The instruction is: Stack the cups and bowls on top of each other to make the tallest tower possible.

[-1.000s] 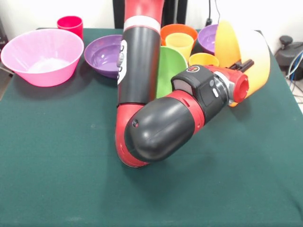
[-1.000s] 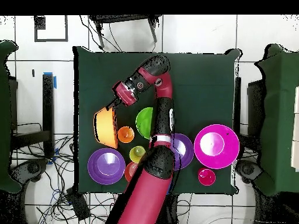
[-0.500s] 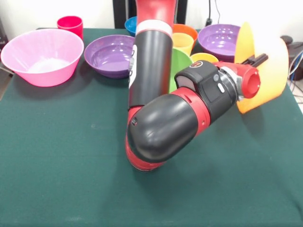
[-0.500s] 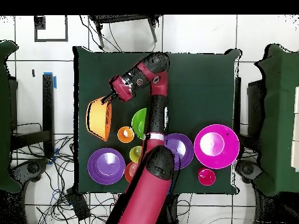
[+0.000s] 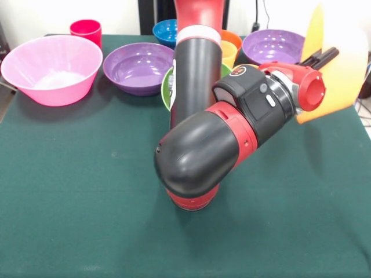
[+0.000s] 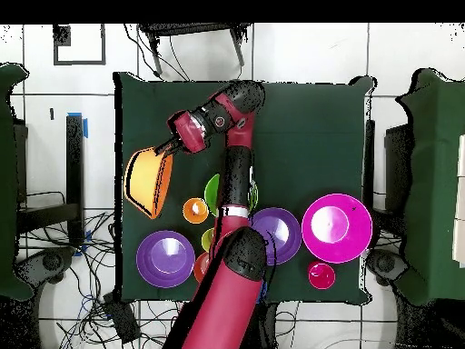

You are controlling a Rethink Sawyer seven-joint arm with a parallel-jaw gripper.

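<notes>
My gripper [image 5: 323,57] is shut on the rim of the big orange bowl [image 5: 343,69] and holds it tipped on its side, off the table, at the right edge. In the overhead view the gripper [image 6: 166,149] and the big orange bowl [image 6: 145,182] are at the left. On the table stand the big pink bowl [image 5: 51,68], two purple bowls [image 5: 138,66] [image 5: 272,46], the blue bowl [image 5: 164,30], the red cup [image 5: 86,29] and the yellow cup [image 5: 230,53]. The green bowl [image 5: 167,87] and orange-red bowl [image 5: 233,38] are partly hidden by my arm. The orange cup [image 6: 195,210] shows overhead.
My arm's big black and red elbow [image 5: 200,153] hangs low over the middle of the green table [image 5: 75,191]. The bowls and cups crowd the table's far side in the front view. The table's right edge [image 5: 362,124] lies under the held bowl.
The arm has swung the big orange bowl up and toward the right edge of the front view, away from the other bowls. The blue bowl has come into sight.
</notes>
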